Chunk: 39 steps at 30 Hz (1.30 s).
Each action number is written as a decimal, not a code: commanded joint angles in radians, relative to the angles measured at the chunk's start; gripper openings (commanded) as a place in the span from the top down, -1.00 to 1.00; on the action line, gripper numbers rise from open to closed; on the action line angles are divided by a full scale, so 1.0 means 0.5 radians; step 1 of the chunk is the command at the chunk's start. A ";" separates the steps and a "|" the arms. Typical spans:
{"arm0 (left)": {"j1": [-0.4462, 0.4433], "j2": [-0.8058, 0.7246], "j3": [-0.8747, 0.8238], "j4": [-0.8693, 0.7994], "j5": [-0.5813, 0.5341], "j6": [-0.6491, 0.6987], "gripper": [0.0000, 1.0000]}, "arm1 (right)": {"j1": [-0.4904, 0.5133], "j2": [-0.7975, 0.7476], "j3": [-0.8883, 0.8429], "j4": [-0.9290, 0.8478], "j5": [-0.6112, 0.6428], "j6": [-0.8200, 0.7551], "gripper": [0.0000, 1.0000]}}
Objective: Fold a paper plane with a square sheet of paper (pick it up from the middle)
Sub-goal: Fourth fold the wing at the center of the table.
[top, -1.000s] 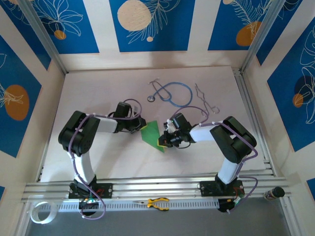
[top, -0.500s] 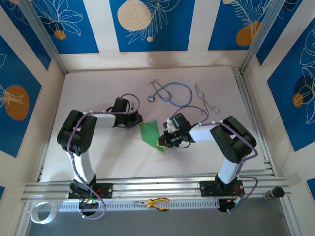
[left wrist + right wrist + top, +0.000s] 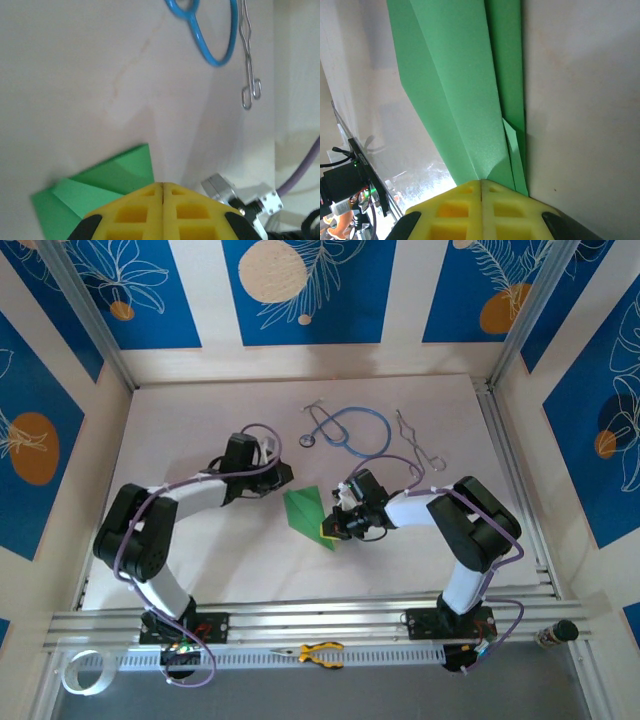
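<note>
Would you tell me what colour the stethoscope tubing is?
The stethoscope tubing is blue; left wrist view.

In the left wrist view, the left gripper's fingers cover the near end of the green paper (image 3: 462, 100); the blue stethoscope (image 3: 202, 47) is cropped.

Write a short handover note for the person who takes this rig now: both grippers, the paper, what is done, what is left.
Left gripper: shut, empty, just left of the green paper, apart from it.
Right gripper: shut on the paper's near tip.
Paper: lies on the table between the arms.
Done: several folds, creases visible.
Left: the remaining folds to finish the plane.
</note>
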 commanded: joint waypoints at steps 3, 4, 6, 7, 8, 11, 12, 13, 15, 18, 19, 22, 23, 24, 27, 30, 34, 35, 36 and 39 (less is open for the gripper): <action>-0.174 0.129 -0.076 0.188 0.162 -0.099 0.86 | -0.008 0.043 -0.039 -0.250 0.067 -0.028 1.00; -0.193 0.159 -0.077 0.213 0.172 -0.105 0.86 | -0.006 0.042 -0.039 -0.251 0.068 -0.026 1.00; -0.211 0.217 -0.071 0.227 0.174 -0.103 0.86 | -0.006 0.036 -0.039 -0.251 0.068 -0.024 1.00; -0.214 0.248 -0.075 0.243 0.167 -0.103 0.86 | -0.008 0.035 -0.037 -0.251 0.066 -0.025 1.00; -0.213 0.272 -0.080 0.258 0.164 -0.102 0.86 | -0.009 0.037 -0.039 -0.253 0.065 -0.025 1.00; -0.214 0.331 -0.078 0.207 0.120 -0.081 0.88 | -0.009 0.024 -0.037 -0.253 0.048 -0.031 1.00; -0.214 0.338 -0.087 0.187 0.090 -0.074 0.88 | -0.007 0.011 -0.036 -0.247 0.039 -0.031 1.00; -0.210 0.343 -0.094 0.152 0.068 -0.062 0.89 | -0.012 -0.005 -0.030 -0.248 0.026 -0.031 1.00; -0.210 0.342 -0.105 0.097 0.032 -0.025 0.90 | -0.014 -0.059 -0.017 -0.254 0.000 -0.023 1.00; -0.212 0.341 -0.125 0.048 0.009 0.011 0.90 | -0.018 -0.185 -0.009 -0.246 -0.032 0.006 0.98; -0.211 0.339 -0.129 0.027 -0.003 0.028 0.90 | -0.021 -0.229 -0.010 -0.233 -0.043 0.017 0.99; -0.212 0.333 -0.155 0.002 -0.043 0.044 0.91 | -0.021 -0.299 -0.009 -0.231 -0.054 0.031 0.98; -0.208 0.336 -0.158 0.002 -0.039 0.048 0.91 | -0.021 -0.308 -0.006 -0.236 -0.052 0.033 0.98; -0.209 0.338 -0.159 0.002 -0.036 0.048 0.91 | -0.021 -0.312 -0.008 -0.236 -0.040 0.037 0.99; -0.209 0.334 -0.165 0.011 -0.032 0.046 0.92 | -0.018 -0.310 -0.005 -0.230 0.028 0.068 0.98; -0.210 0.332 -0.165 0.008 -0.034 0.048 0.92 | 0.047 -0.360 0.076 -0.443 0.337 0.063 0.99; -0.212 0.332 -0.165 0.008 -0.030 0.046 0.92 | 0.071 -0.399 0.099 -0.422 0.374 0.052 0.99; -0.211 0.335 -0.163 0.009 -0.027 0.045 0.92 | 0.071 -0.378 0.104 -0.398 0.326 0.046 0.99; -0.210 0.335 -0.161 0.009 -0.021 0.047 0.92 | 0.073 -0.350 0.113 -0.379 0.279 0.041 0.99; -0.211 0.335 -0.158 0.000 -0.020 0.048 0.92 | 0.100 -0.265 0.140 -0.310 0.145 0.016 0.99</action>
